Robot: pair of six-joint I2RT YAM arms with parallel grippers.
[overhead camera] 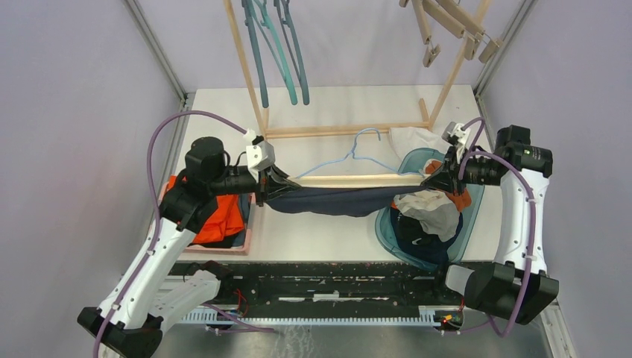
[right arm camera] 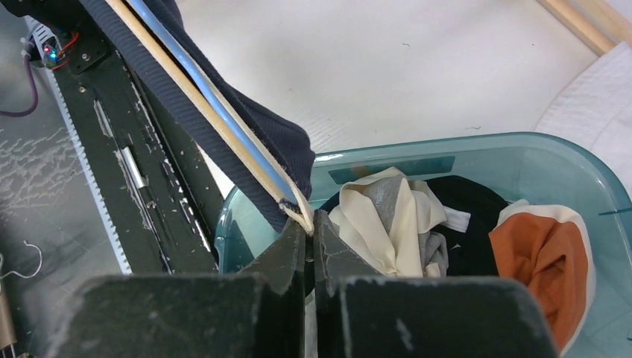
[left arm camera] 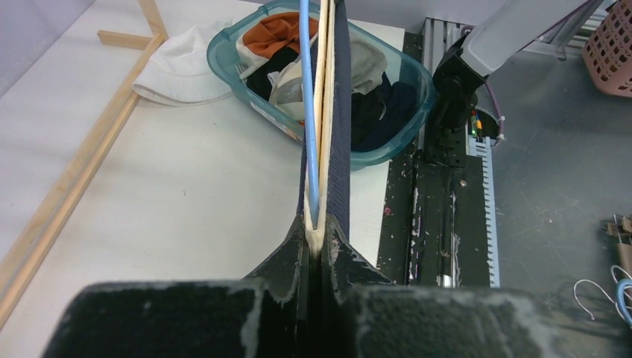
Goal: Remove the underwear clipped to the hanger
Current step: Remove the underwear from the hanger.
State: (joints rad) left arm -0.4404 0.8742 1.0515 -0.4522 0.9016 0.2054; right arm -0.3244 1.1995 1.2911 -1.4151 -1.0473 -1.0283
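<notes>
Navy ribbed-cloth underwear (overhead camera: 332, 201) is shown hung on the blue hanger, its long axis laid from 9 to 3 o'clock above the white desk (overhead camera: 320, 237). The cream waistband's ends are pinched by fully closed fingers, left fingers (overhead camera: 270, 181) at 9, right fingers (overhead camera: 432, 179) at 3. The cloth lies between them, equally near both.

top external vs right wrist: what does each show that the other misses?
Top only: the left claw on the left end of the waistband, the rack with teal hangers, the orange cloth in its pink tray. Right wrist only: a close look at the right claw pinched shut on the waistband's end. Both: navy underwear hanging from the hanger, the teal basin of clothes.
</notes>
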